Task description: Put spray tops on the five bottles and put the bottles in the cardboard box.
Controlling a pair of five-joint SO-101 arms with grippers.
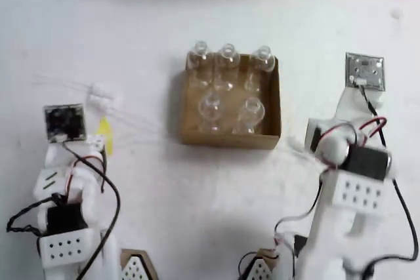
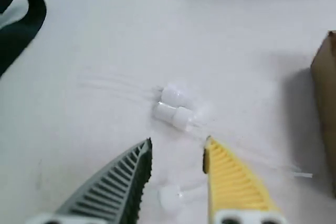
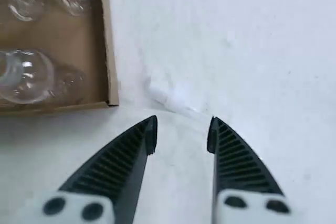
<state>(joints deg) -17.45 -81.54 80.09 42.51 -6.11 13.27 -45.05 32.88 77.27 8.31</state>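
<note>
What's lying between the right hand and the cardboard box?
A spray top lies off the corner of the cardboard box, ahead of the open right hand; the right wrist view shows it.

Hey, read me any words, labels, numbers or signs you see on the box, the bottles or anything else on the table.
No text can be read. The cardboard box, the bottles and the spray tops show no legible print.
</note>
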